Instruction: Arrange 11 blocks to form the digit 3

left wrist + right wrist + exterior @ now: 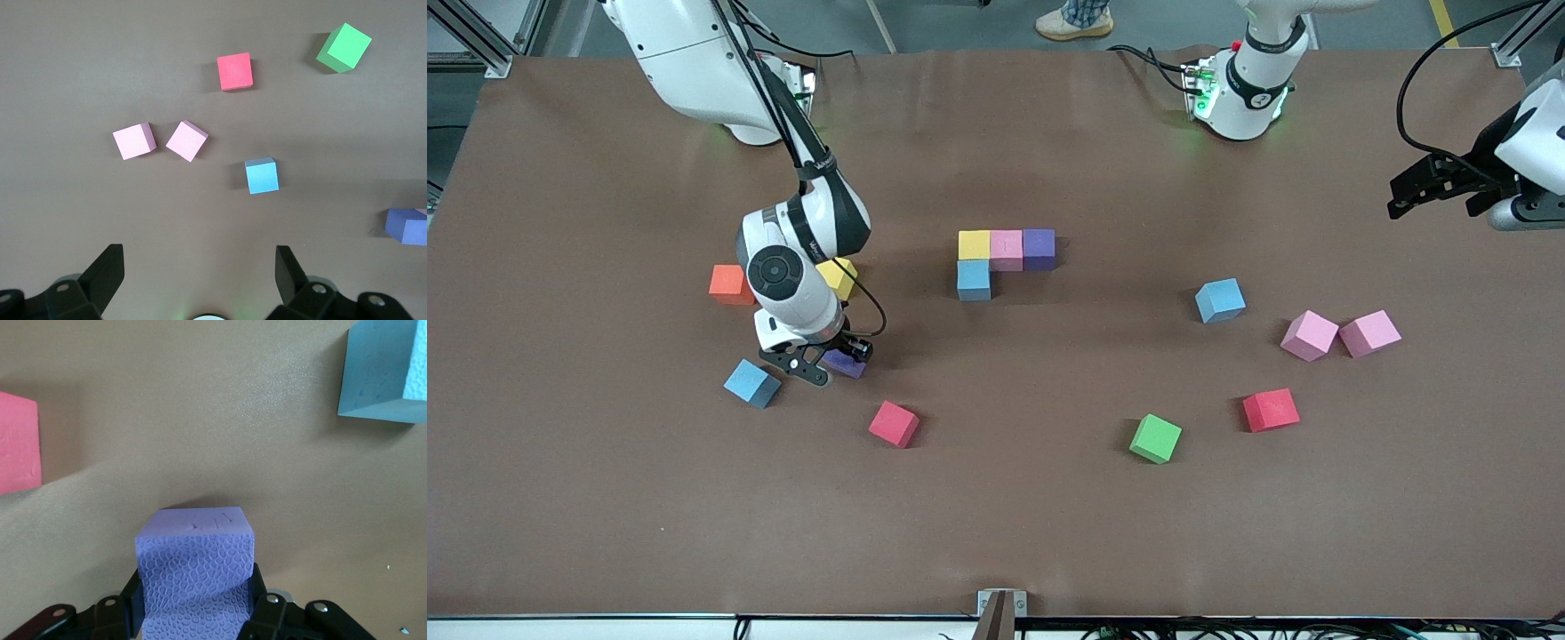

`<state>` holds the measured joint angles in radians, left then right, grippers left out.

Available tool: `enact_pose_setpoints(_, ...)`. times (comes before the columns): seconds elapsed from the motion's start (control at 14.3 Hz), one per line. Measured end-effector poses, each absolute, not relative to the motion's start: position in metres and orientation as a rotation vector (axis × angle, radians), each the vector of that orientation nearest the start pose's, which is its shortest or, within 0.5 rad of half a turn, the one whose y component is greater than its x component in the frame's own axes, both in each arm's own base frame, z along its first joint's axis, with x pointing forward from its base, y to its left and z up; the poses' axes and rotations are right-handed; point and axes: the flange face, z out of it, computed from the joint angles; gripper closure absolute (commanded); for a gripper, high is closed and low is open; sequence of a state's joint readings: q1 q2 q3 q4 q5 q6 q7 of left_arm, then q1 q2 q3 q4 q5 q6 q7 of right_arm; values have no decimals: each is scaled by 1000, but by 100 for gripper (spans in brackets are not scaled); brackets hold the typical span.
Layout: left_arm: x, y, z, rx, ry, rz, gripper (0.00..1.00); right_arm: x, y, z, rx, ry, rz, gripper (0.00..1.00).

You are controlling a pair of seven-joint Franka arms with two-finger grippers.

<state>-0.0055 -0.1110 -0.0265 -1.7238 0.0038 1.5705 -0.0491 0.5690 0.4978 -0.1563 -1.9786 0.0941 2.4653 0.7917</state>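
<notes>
A purple block (195, 580) with a pebbled texture sits on the plain brown table (1049, 533), near a red block (894, 423).

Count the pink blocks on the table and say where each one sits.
3. One pink block sits in the started row, between the yellow block and a purple block. Two more, and, lie side by side toward the left arm's end. None seems hidden.

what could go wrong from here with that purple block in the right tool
1. The right tool is closing on the purple block near one face, so the block could twist or slip on lifting.
2. The blue block and red block lie close by; a low swing might knock them.
3. Placing it could nudge the started group.
</notes>
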Motion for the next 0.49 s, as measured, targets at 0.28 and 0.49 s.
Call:
enact_pose_setpoints(0.28,518,-19,610,-3132,-21,71,0,561,286,237,-3104,465,-18,99)
enact_pose_setpoints(0.49,518,-23,610,-3131,-10,71,0,547,353,265,-3106,122,-70,99)
